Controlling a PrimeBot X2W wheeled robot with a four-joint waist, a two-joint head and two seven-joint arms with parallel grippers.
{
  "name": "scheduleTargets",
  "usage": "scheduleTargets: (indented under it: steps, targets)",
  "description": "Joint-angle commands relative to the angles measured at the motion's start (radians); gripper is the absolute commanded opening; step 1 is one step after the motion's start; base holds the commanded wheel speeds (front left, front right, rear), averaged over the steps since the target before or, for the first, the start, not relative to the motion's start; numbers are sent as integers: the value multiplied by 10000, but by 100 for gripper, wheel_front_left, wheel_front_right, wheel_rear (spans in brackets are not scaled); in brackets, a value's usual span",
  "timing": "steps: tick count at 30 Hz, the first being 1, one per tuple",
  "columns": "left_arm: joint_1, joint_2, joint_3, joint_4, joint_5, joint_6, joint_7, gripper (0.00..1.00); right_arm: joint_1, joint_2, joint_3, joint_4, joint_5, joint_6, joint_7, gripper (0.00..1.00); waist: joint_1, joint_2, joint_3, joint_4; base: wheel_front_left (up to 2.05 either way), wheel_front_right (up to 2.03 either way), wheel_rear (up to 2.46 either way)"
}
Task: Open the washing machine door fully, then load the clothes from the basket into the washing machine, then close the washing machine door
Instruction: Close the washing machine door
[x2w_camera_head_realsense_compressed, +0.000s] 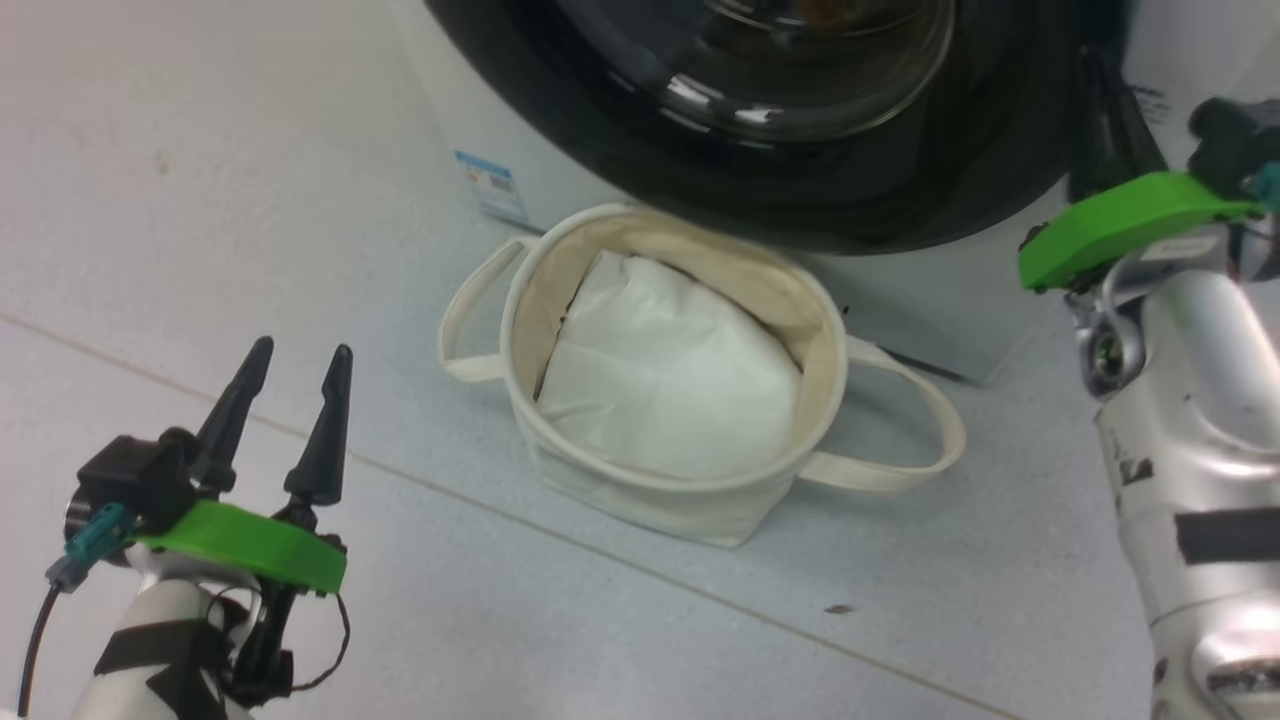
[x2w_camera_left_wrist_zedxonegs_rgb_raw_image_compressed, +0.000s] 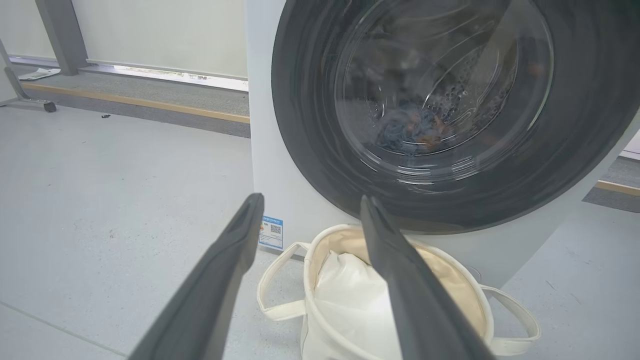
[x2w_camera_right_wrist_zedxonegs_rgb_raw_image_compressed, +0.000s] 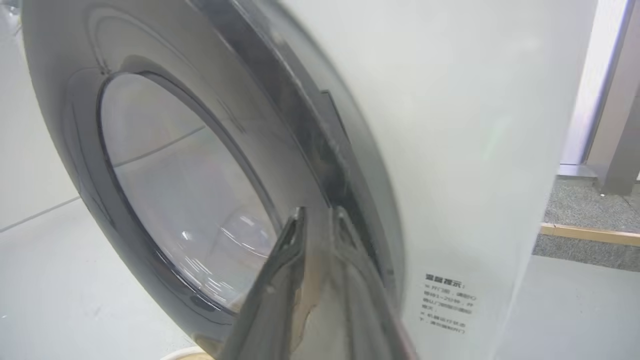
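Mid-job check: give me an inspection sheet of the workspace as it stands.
Surface: pale grey floor, one seam line.
Job's things: washing machine door looks shut or nearly so against the washing machine; clothes lie inside, seen through it; basket holds a white pad.
Clutter: dark speck on floor.
Grippers: left gripper open, free; right gripper shut, tips by the door's rim.
Cables: thin black wire at left wrist.
Surroundings: pale wall, grey post.

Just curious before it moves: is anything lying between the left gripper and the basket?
Only bare grey floor crossed by a thin seam lies between the left gripper and the basket, as the head view shows.
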Motion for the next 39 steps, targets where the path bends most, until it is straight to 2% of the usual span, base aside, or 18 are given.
scheduleTargets:
  steps: [1,11,17,22,29,39]
  targets:
    - [-163,392,475,-287,-48,-55,-120,100,320,249,345,-486,109,-9,-122,100,0,0,-339,-292,0,0,0]
    - [440,481,746,-422,-118,-55,-120,100,3336,415,1322,-2683,949,-9,-122,100,0,0,-1715,-1908,0,0,0]
    - [955,624,585,-495,-1051,-55,-120,100,4775,365,1472,-3641,1494,-9,-122,100,0,0,-2226,-2943,0,0,0]
    - [1234,898,604,-571,-1516,-55,-120,100,5257,349,1449,-4253,1631,-9,-122,100,0,0,-2349,-3602,0,0,0]
    - [1267,1058,533,-746,-1598,-56,-120,100,5399,311,1350,-4570,1619,-9,-122,100,0,0,-2317,-3968,0,0,0]
    - [1183,1004,464,-805,-1556,-56,-120,100,5389,308,1418,-4527,1625,-9,-122,100,0,0,-2342,-3872,0,0,0]
